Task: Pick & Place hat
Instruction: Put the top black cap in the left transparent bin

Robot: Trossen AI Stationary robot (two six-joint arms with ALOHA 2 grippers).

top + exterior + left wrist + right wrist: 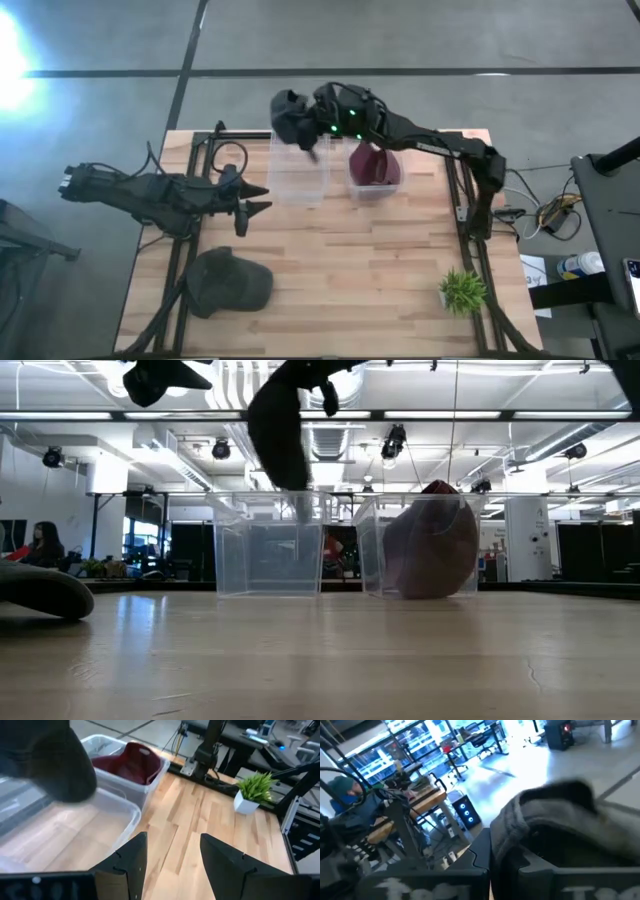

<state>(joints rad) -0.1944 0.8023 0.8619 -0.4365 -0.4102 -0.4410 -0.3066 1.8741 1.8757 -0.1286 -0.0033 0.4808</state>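
My right gripper [314, 122] reaches from the table's right to above the empty clear bin [300, 176] and is shut on a dark grey hat [289, 114]. In the low view the hat [277, 432] hangs above that bin [268, 558]. A maroon hat [374, 165] sits in the second clear bin [352, 190] beside it. Another dark cap [230, 281] lies flat on the table near the left front. My left gripper [258, 199] hovers open left of the bins, touching nothing; its wrist view shows its fingers apart [170, 862]. My right gripper holds the dark grey hat by bunched cloth at its upper end [517, 827], pinched between the fingers; a finger [481, 851] shows beside the fold. Which part of the hat this is cannot be told. The hat hangs below the gripper, lifted clear above the empty bin.
A small potted plant [462, 291] stands at the table's near right corner. Black frame rails [470, 215] run along the left and right sides of the table. Bare wood [370, 270] lies between the bins and the near edge. A person [40, 545] sits in the room beyond.
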